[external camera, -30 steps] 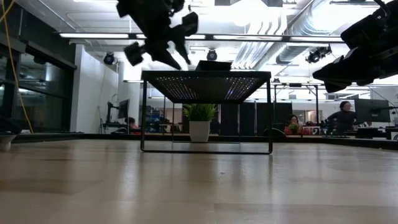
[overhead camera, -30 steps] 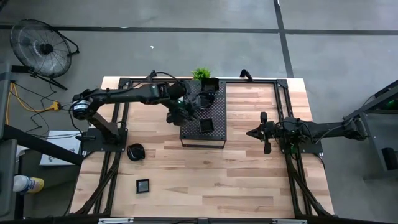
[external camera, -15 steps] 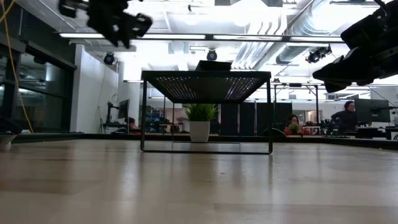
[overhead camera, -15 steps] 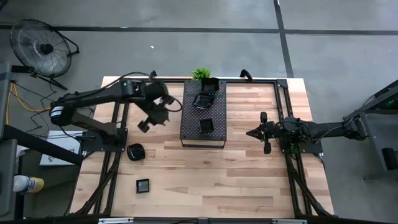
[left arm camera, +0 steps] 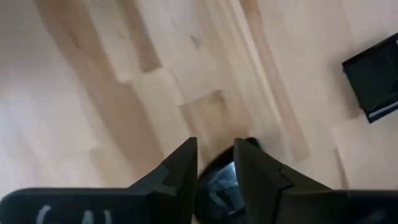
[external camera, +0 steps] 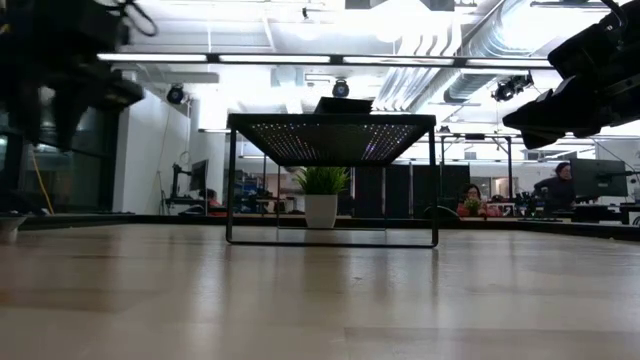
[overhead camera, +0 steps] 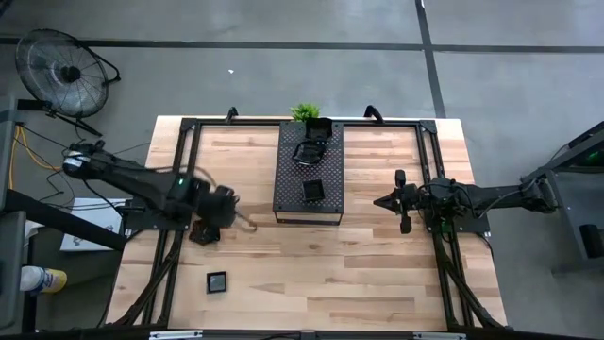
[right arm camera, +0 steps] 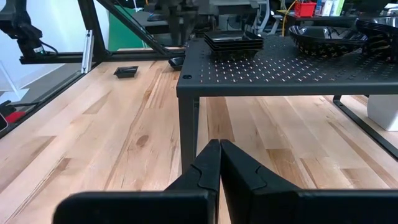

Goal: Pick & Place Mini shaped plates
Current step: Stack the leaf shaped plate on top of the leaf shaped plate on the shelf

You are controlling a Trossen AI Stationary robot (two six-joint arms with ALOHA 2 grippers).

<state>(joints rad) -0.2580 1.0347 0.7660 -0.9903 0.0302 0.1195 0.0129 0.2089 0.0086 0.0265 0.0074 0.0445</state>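
Wooden table (overhead camera: 377, 264) bears tray (overhead camera: 288, 203) with plates (overhead camera: 309, 152); left tool (left arm camera: 214, 177) narrowly parted, right tool (right arm camera: 219, 163) closed.

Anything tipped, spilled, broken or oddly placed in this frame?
Nothing stands out. Plates sit flat on the perforated tray, a square plate lies flat on the table, and the left gripper is above a rounded plate. Right gripper waits shut.
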